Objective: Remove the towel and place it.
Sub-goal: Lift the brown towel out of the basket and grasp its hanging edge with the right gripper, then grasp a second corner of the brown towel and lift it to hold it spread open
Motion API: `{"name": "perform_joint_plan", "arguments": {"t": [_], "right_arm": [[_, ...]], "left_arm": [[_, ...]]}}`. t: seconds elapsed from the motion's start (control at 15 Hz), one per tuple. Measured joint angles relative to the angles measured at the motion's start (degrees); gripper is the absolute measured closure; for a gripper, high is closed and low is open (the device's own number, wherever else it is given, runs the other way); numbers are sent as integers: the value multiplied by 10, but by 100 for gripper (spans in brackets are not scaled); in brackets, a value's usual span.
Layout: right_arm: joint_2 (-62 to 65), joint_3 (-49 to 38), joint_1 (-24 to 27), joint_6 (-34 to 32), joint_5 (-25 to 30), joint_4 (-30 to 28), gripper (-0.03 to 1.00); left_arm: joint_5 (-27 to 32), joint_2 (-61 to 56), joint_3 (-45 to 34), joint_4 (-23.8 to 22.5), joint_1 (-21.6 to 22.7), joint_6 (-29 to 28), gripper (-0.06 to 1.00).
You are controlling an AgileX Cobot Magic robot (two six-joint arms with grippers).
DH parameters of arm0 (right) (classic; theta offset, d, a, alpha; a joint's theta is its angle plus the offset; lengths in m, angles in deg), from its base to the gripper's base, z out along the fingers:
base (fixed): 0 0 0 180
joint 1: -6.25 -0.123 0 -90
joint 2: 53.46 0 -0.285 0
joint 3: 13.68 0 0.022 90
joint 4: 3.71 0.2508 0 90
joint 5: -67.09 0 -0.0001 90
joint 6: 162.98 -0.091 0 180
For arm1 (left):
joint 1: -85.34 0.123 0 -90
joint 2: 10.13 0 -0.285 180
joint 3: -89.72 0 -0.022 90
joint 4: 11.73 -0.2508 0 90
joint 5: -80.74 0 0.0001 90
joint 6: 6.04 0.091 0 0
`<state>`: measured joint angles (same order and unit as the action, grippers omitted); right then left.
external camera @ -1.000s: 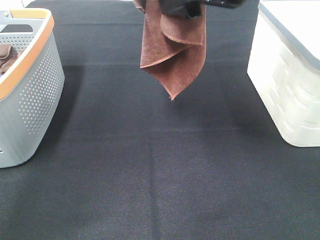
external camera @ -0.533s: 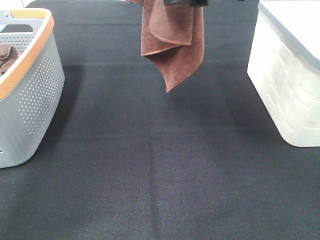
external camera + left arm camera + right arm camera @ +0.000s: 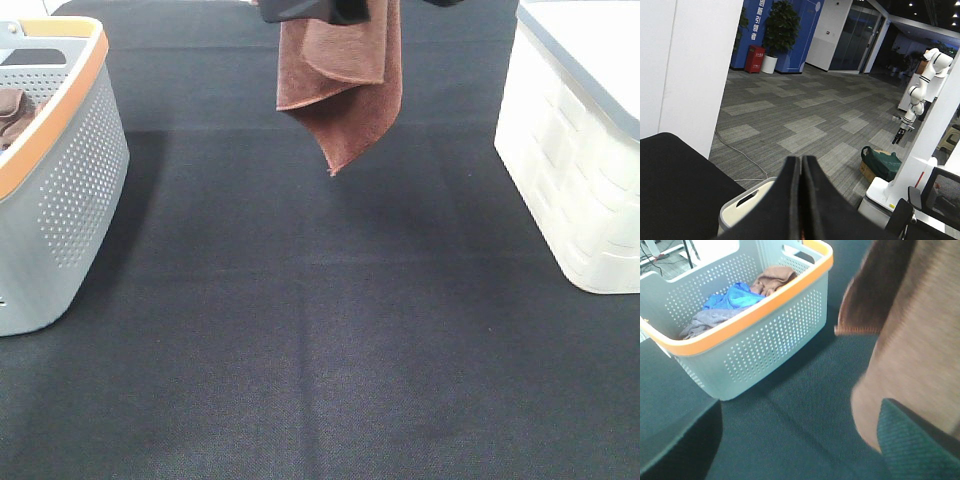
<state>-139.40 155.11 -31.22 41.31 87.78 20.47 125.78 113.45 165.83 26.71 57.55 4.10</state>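
Hanging bunched from the top of the overhead view, the towel (image 3: pixel 340 90) dangles above the black table (image 3: pixel 300 350), between grey basket (image 3: pixel 60 170) and white bin (image 3: pixel 580 170). Left gripper (image 3: pixel 801 165) is pressed closed (right gripper's state can't be told). If the pinch is thin, the towel may slip and land crumpled.

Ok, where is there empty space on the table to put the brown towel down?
The big bare stretch of black table between the grey basket and the white bin is free, from under the hanging towel to the near edge. The sides are taken by those two, and the basket already holds cloths.
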Motion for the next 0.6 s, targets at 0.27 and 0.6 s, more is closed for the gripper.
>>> {"name": "perform_joint_plan", "arguments": {"t": [0.27, 0.6], "right_arm": [[-46, 0, 1, -3, -62, -21, 18], [-48, 0, 34, -68, -76, -67, 18]], "left_arm": [[1, 0, 0, 3, 0, 0, 94], [2, 0, 0, 15, 0, 0, 94]]}}
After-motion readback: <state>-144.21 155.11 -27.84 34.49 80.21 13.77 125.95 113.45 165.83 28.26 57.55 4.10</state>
